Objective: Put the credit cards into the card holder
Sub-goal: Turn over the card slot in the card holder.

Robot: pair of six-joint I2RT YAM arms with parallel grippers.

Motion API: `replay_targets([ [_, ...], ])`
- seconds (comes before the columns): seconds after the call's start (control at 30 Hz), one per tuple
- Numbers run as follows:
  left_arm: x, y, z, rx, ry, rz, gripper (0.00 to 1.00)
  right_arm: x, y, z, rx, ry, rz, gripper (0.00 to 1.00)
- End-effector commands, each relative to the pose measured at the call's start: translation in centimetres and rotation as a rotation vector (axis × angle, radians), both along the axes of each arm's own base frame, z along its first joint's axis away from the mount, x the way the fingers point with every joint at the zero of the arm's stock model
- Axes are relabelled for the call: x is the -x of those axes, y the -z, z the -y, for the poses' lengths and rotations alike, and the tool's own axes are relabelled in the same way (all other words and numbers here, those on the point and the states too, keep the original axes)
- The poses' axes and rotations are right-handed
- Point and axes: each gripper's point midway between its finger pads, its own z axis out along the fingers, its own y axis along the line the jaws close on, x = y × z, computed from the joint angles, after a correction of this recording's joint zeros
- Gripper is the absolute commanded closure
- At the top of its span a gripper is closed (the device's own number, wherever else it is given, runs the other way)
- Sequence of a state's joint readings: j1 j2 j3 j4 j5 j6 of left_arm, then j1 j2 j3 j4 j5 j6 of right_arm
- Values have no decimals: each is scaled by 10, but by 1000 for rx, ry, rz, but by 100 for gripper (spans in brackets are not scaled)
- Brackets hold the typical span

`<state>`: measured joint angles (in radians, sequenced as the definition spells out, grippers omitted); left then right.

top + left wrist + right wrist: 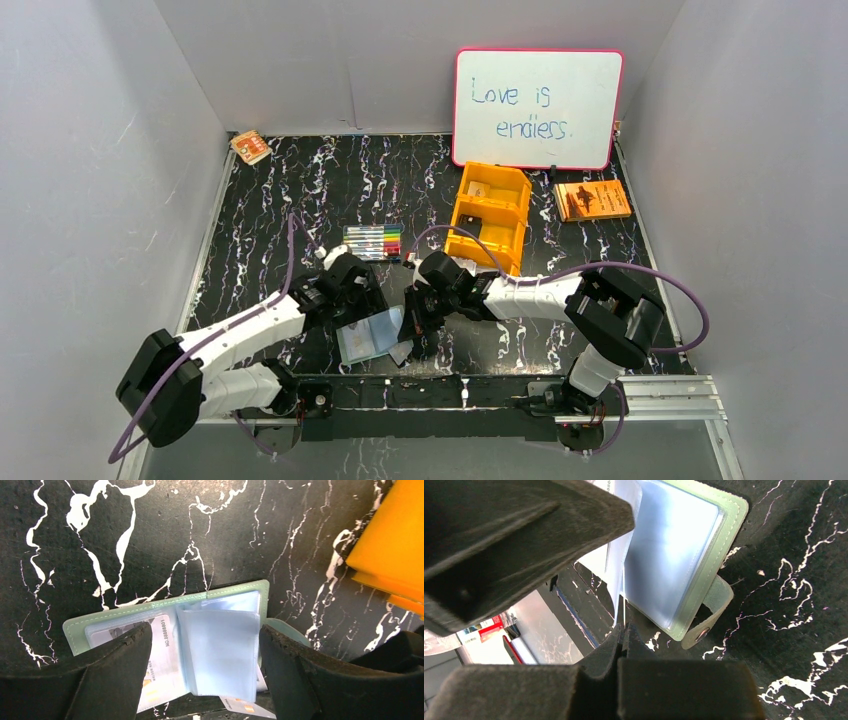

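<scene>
Card holder [372, 338] lies open at the counter's [300, 190] 6 o'clock edge. Left tool [205, 635] gapes above it; right tool [623, 630], at its 3 o'clock, pinches a card. Feed squarely.

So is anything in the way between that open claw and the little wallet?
Nothing visible. The left gripper hangs right over the open card holder, jaws apart. The right gripper pinches a card.

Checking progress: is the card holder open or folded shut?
Open: the card holder lies spread, clear pockets showing, one card inside.
</scene>
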<state>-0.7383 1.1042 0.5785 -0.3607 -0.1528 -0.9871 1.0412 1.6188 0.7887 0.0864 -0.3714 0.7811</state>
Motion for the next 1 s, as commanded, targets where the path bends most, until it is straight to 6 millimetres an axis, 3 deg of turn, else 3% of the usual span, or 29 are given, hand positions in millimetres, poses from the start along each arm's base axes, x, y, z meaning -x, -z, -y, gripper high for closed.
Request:
replay_targets([
  [0.0,-8,-3,4,-2,6,8,24,0,-14,-7,-65,-26,35,100],
  [0.53,-12,-5,11,3,37,21,22,0,-15,-7,-66,-29,38,100],
  [0.7,-6,8,5,-37,40,-22,31,0,-15,-7,-64,-28,36,100],
  [0.97,-3,11,-2,-61,44,-24,45,-1,-15,-7,-62,-26,37,100],
])
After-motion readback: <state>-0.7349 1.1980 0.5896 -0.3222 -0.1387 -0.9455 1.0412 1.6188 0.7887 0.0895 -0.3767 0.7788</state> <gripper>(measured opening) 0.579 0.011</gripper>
